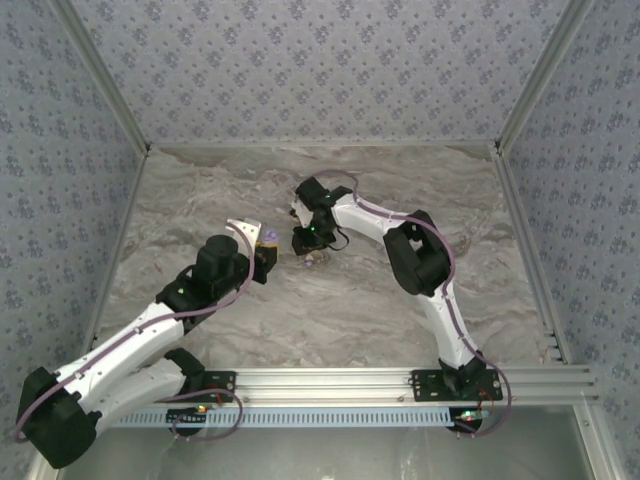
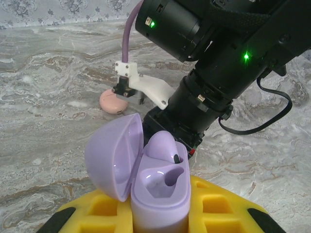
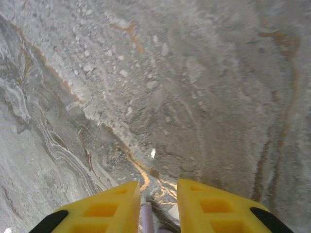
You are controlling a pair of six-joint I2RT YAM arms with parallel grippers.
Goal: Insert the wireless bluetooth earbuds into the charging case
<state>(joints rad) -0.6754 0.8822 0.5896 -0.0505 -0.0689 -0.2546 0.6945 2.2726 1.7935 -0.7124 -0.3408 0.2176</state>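
Now left fingers [image 2: 221, 206] clamp glossy lilac case [image 2: 114, 160]; right fingers [image 3: 214, 204] straddle earbud [image 3: 146, 218], grip unclear; marbled surface [image 3: 194, 73], floral walls [image 1: 320, 60].

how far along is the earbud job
Done: the purple case has its lid open, and one purple earbud seems seated in it.
In hand: the left hand grips the case. The right hand is part open around a thin lilac piece, probably the second earbud, on the table.
Left: fill the empty socket. The pink case looks closed.
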